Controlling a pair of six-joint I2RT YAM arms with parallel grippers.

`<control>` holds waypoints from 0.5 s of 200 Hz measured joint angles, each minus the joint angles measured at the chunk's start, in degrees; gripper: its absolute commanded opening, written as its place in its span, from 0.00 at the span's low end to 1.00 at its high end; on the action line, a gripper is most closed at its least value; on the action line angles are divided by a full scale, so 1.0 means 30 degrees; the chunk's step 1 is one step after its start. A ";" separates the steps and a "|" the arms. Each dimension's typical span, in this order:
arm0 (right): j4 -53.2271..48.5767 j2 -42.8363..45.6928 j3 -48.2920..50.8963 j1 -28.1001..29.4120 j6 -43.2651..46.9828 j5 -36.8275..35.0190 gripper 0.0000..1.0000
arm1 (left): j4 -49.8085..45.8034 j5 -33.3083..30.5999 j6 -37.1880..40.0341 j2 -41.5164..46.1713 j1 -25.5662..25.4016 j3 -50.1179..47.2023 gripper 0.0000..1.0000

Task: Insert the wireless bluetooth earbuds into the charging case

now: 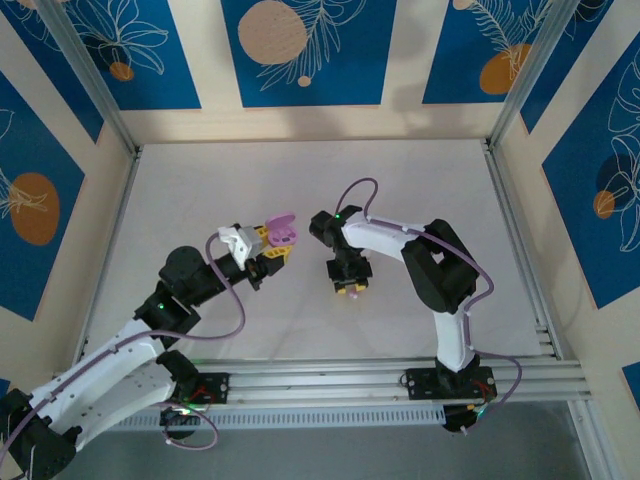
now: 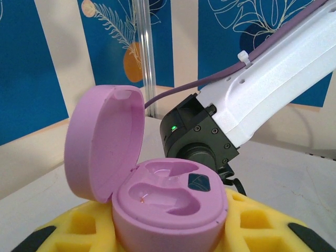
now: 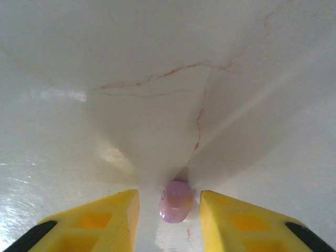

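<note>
Right wrist view, closest: the right pincer (image 3: 169, 202), two yellow fingers narrowly parted, straddles one pinkish-lilac earbud (image 3: 176, 201) lying unclamped on the white bench (image 3: 105, 79). Left wrist view: the left pincer (image 2: 168, 239) grips one pink charging case (image 2: 168, 207), its lid (image 2: 105, 142) raised over two hollow wells. The right arm (image 2: 252, 89) is beyond. Overhead, the two pincers are mid-bench, apart.

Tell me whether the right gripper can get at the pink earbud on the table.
Probably yes: the pink earbud lies between the right gripper's open fingers, nothing blocking it on the table.
</note>
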State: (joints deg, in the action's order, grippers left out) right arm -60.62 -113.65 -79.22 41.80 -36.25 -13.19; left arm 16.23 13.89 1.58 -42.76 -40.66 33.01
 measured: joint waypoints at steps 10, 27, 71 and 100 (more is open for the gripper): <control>0.0087 0.0000 0.0124 -0.0066 -0.0029 0.0073 0.32 | 0.0000 0.0000 -0.0044 -0.0044 0.0000 0.0000 0.23; 0.0189 -0.0007 0.0219 -0.0131 -0.0073 0.0255 0.29 | 0.0000 0.0000 -0.0051 -0.0058 0.0000 0.0000 0.23; 0.0583 -0.0015 0.0335 -0.0284 -0.0087 0.0554 0.27 | 0.0007 0.0000 -0.0138 -0.0058 0.0000 0.0000 0.23; 0.0663 -0.0015 0.0568 -0.0364 -0.0080 0.0561 0.26 | 0.0015 0.0000 -0.0211 -0.0058 0.0000 0.0000 0.23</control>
State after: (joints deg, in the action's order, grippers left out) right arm -58.63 -113.69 -77.52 40.71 -36.49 -11.51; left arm 16.27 13.89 0.95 -42.94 -40.66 33.01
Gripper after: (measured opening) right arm 0.268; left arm 0.333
